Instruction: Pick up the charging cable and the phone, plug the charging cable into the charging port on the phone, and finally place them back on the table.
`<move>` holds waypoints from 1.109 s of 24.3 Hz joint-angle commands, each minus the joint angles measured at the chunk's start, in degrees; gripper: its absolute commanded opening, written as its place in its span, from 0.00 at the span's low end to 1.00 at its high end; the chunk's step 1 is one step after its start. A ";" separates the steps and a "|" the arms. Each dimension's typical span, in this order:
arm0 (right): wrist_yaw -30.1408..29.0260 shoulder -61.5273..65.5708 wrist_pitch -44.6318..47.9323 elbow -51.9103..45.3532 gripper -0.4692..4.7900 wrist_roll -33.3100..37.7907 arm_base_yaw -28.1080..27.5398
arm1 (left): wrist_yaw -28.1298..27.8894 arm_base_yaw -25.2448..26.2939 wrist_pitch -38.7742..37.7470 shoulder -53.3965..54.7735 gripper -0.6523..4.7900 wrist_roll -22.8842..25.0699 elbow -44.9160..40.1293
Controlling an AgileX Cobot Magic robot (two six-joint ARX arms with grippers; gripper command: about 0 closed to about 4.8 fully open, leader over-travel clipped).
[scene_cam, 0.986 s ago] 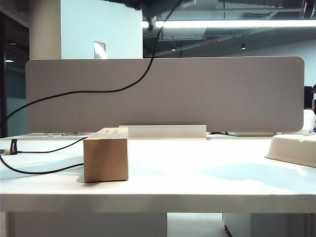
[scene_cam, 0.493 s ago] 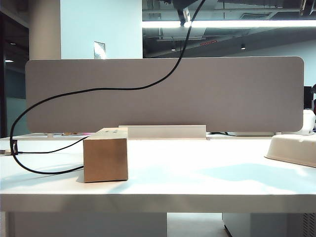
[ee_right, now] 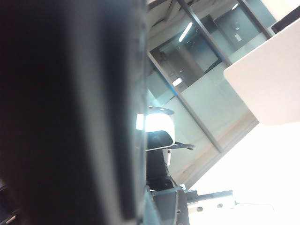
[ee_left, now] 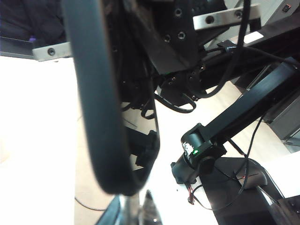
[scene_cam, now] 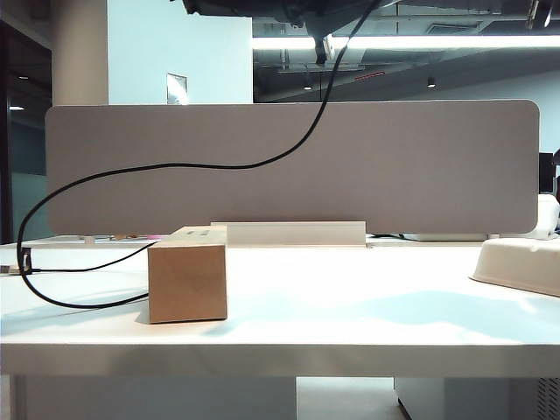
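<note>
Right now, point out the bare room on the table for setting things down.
Free: the wide white table between the cardboard box and the white tray, and along the front edge. Crowded: left of the box, where the charging cable loops.

The white table (scene_cam: 350, 315) bears a cardboard box (scene_cam: 187, 278), a white tray (scene_cam: 521, 265) and slack charging cable (scene_cam: 70, 302)

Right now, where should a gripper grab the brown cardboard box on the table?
Pinch the cardboard box across its flat left and right sides, coming straight down from above: it stands upright with its top free. Mind the charging cable at its left. Both shut grippers are high overhead.
</note>
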 commanded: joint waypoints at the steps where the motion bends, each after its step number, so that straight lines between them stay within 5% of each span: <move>1: 0.04 -0.26 2.19 0.44 0.08 0.02 0.00 | 1.29 -0.09 1.01 -0.13 0.11 -1.03 0.17; 27: -6.43 -0.26 -4.52 0.44 0.08 -0.66 -0.07 | -1.38 -1.55 2.36 -0.13 0.11 -6.14 0.17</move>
